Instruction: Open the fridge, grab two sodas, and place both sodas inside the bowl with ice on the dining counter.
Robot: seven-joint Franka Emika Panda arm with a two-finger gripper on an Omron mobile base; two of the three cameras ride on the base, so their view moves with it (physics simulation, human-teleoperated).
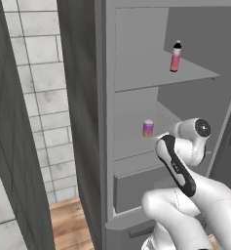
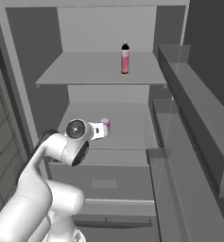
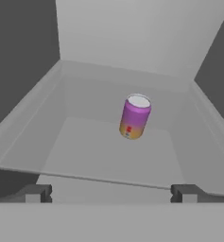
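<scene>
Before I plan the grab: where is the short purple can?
The short purple can stands upright on the grey fridge's middle shelf, below the pink bottle.

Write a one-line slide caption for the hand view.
Open gripper faces the purple can standing alone on the fridge's grey shelf, fingertips wide apart and not yet around it.

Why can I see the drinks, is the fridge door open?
Open. The fridge shows its grey shelves, with the pink bottle above and the purple can below.

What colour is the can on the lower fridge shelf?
Purple fading to a yellow-orange base, with a pale top; the can shows best in the hand view.
</scene>
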